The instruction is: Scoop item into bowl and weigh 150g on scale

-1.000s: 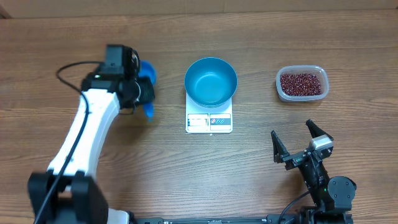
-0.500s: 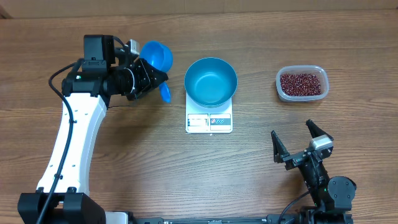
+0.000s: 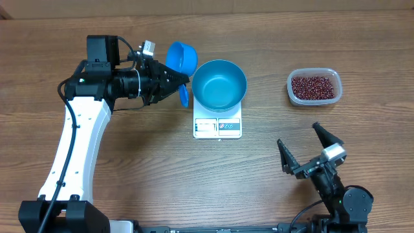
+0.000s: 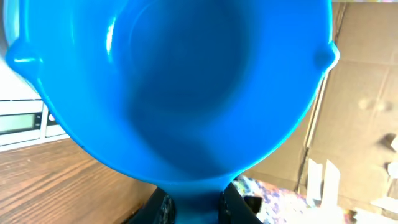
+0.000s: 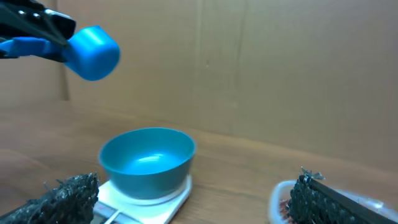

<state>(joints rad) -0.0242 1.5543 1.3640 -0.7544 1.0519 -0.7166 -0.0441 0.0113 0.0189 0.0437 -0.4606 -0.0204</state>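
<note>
**Blue scoop in hand and empty; nothing yet in the bowl**

Left side: the left gripper point(image 3: 178, 84) is narrowed onto the handle of the scoop point(image 3: 182, 57) and holds it in the air, just left of the bowl point(image 3: 219, 87). The left wrist view shows the scoop's inside bare. Centre: the bowl sits on the scale point(image 3: 217, 127) and is empty. Right, on the far side: the beans point(image 3: 314, 86) all lie in the clear tub point(image 3: 290, 88), well apart from the bowl. Right, near side: the right gripper point(image 3: 297, 134) stands with fingers wide, holding nothing, above the table point(image 3: 162, 181).

Risks, as judged:
- The tub lies beyond the bowl from the scoop's side. A low crossing could clip the bowl's rim and shift it on the scale or tip it off.
- The tub is light and unheld. A scoop pushed into it could slide it or spill beans.
- A loaded scoop carried back tilted would shed beans onto the table.
- A heaped final scoop could overshoot the target weight.

Not established:
- The scale's display is too small to read in any view.
- Contact between fingers and handle is largely hidden by the scoop.
- The depth of beans in the tub cannot be told.
- The right wrist view cuts off most of the tub.
</note>
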